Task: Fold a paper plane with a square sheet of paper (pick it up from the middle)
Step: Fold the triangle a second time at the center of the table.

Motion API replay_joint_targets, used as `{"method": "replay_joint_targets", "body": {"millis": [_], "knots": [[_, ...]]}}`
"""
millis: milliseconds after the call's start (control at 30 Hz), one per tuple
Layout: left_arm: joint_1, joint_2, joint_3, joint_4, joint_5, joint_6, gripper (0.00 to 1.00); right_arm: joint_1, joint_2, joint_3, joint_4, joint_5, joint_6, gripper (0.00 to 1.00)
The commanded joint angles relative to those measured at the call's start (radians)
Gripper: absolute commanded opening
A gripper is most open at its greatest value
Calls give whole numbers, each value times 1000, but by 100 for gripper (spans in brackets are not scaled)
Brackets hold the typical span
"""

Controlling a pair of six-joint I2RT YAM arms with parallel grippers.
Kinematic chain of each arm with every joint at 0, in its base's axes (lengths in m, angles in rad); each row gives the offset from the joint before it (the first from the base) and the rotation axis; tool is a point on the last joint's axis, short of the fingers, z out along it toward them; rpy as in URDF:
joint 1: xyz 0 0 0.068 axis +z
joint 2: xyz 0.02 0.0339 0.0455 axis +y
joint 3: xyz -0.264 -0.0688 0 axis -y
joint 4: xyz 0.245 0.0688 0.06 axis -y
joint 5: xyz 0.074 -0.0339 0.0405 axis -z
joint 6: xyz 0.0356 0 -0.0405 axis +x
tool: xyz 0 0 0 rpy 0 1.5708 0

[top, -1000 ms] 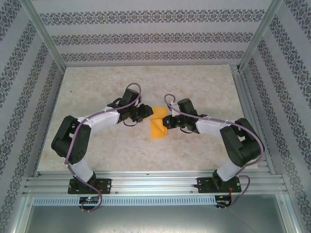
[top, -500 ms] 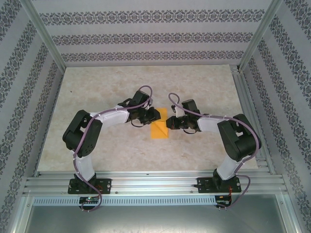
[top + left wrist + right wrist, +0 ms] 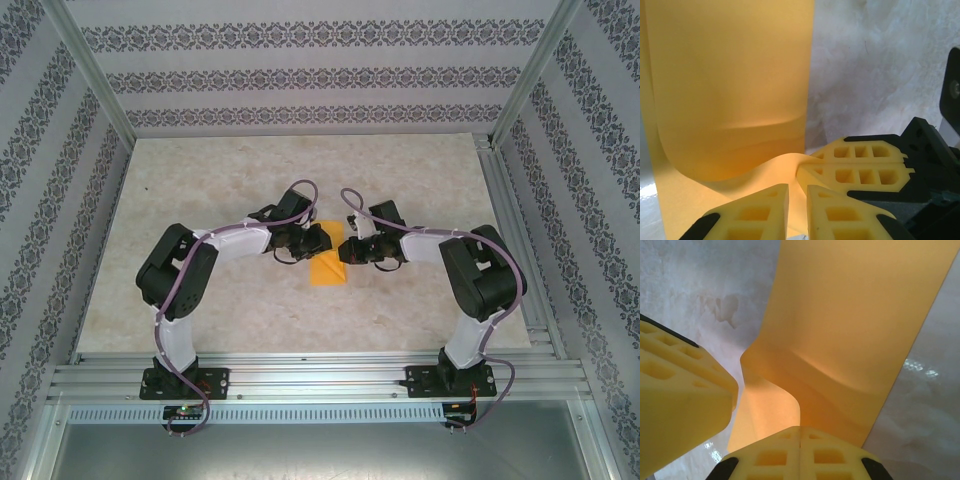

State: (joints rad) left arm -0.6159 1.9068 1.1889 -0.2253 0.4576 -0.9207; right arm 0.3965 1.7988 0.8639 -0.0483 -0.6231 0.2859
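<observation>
The square sheet of paper (image 3: 327,270) is orange-yellow and lies mid-table, its far part lifted between my two grippers. In the left wrist view the paper (image 3: 730,85) curls up into a raised fold. My left gripper (image 3: 797,190) straddles that fold with its jaws a narrow gap apart, and paper shows in the gap. From above, the left gripper (image 3: 320,240) sits at the sheet's far left. My right gripper (image 3: 800,432) is shut on the paper (image 3: 855,330), which bends up out of its pressed-together fingers. It meets the sheet from the right (image 3: 346,250), tip to tip with the left one.
The pale marbled table top (image 3: 220,180) extends all round the sheet. Aluminium frame rails (image 3: 310,375) run along the near edge, and patterned walls (image 3: 300,75) close in the back and sides. The arms' elbows (image 3: 175,270) stand out at the sides.
The left gripper has moved right onto the sheet and its jaws have narrowed around the raised fold. The right gripper has barely shifted sideways, still shut on the paper.
</observation>
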Motion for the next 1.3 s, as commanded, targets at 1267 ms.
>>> {"method": "replay_joint_targets", "body": {"millis": [1267], "knots": [[-33, 115, 63, -74, -55, 54, 16, -19, 31, 29, -43, 31, -17, 7]]}}
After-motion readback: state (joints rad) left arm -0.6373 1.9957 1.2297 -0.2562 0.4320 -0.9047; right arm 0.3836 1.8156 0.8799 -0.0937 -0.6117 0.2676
